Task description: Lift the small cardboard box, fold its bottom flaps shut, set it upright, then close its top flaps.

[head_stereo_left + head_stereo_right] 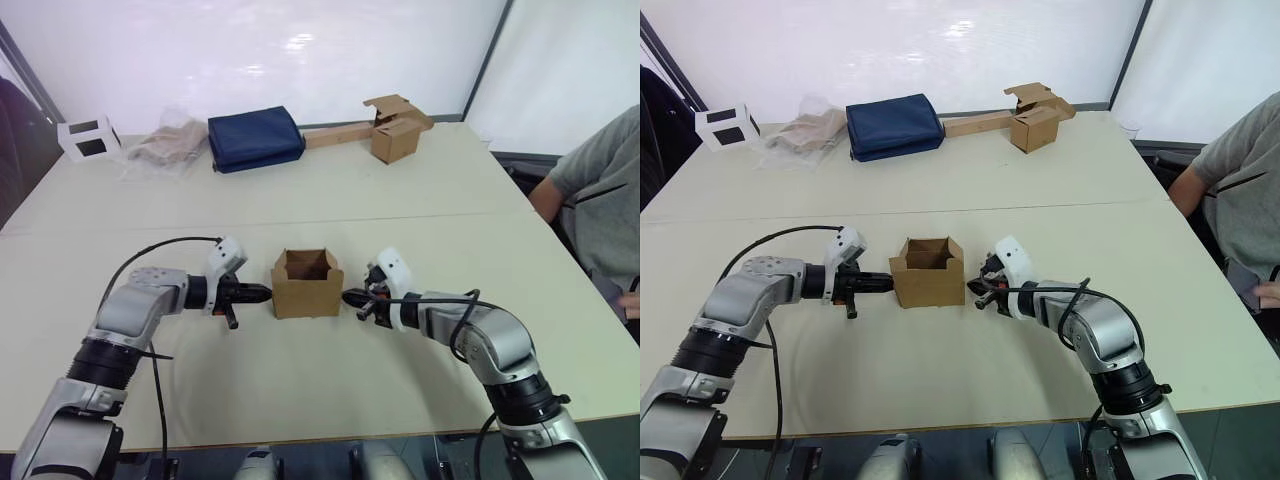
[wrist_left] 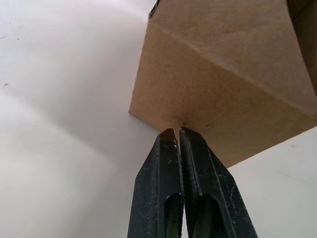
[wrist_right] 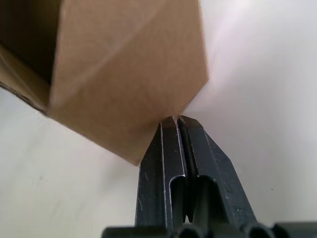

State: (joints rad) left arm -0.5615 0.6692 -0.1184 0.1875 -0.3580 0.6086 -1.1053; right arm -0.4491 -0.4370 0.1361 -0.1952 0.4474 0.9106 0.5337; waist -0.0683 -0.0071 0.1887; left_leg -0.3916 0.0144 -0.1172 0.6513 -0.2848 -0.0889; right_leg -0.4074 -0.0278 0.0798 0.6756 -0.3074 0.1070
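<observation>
The small cardboard box [image 1: 306, 284] stands upright on the table [image 1: 300, 190] in front of me, its top flaps [image 1: 305, 262] standing open around the mouth. The bottom flaps are hidden underneath. My left gripper [image 1: 266, 292] is shut, its tips touching the box's left wall [image 2: 218, 99]. From the other side my right gripper [image 1: 347, 296] is also shut, its tips pressed against the right wall [image 3: 133, 74]. Neither gripper holds anything.
At the table's far side lie a white cube [image 1: 90, 138], a crumpled plastic bag [image 1: 165, 145], a navy pouch [image 1: 254, 138], and another brown box with a long cardboard strip [image 1: 385, 130]. A person [image 1: 600, 200] sits at the right edge.
</observation>
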